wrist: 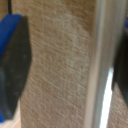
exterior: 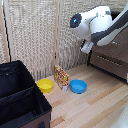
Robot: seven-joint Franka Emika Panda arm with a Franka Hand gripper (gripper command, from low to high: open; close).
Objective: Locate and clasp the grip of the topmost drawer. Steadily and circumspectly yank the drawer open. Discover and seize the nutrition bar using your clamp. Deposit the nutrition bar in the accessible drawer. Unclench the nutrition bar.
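Note:
The topmost drawer (exterior: 114, 46) of the dark brown dresser is at the exterior view's right, partly behind my arm. In the wrist view its brown front (wrist: 57, 60) fills the frame, with the silver bar handle (wrist: 100, 65) running across it. My clamp (exterior: 87, 48) is at the dresser front. In the wrist view the clamp (wrist: 67, 65) is open, with the handle between its jaws, nearer one dark finger than the blue-and-dark finger (wrist: 14, 65). The nutrition bar (exterior: 61, 77), an orange speckled packet, stands upright on the wooden floor between two bowls.
A yellow bowl (exterior: 45, 85) and a blue bowl (exterior: 78, 86) flank the packet. A large black box (exterior: 20, 95) fills the exterior view's lower left. The lower drawer (exterior: 107, 61) sits under the top one. A woven screen (exterior: 35, 35) stands behind.

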